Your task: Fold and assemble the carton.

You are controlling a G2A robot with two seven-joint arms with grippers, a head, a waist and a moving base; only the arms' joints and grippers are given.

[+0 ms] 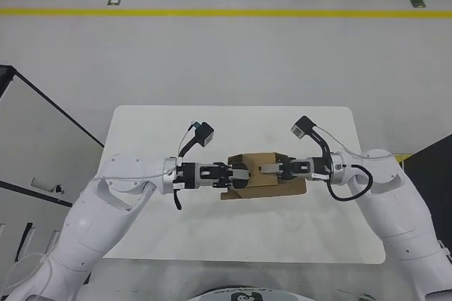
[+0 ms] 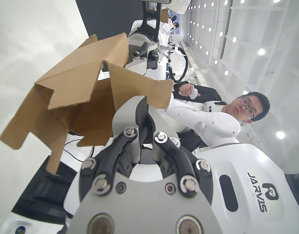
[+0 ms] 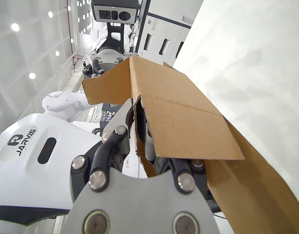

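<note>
A brown cardboard carton (image 1: 262, 180), partly opened with loose flaps, is held above the middle of the white table (image 1: 211, 233) between both arms. My left gripper (image 1: 239, 174) is shut on a flap at the carton's left end; in the left wrist view its fingers (image 2: 130, 115) pinch the flap's edge on the carton (image 2: 74, 91). At the right end my right gripper (image 1: 277, 169) is shut on a side panel. In the right wrist view the carton (image 3: 178, 113) wall runs between the closed jaws of the right gripper (image 3: 137, 120), and its edge is torn there.
A dark-framed cabinet (image 1: 30, 135) stands off the table's left side and a black panel (image 1: 444, 162) off its right. A yellow floor line (image 1: 226, 12) runs behind. Bare table surface lies in front of and behind the carton.
</note>
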